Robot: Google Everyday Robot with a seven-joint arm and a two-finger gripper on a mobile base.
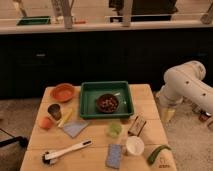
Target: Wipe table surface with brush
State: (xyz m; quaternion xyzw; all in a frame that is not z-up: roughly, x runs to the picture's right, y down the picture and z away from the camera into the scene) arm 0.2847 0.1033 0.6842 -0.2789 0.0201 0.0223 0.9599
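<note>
Task not begun, I judge: brush [66, 150] lies on counter [95, 131], front-left, bristle head leftward. My gripper [167, 114] hangs beside counter's right edge, well apart from brush; its state I cannot tell. Grasp and wiping remain.

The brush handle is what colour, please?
The brush is white-handled, camera view; claw hangs right of the table.
</note>
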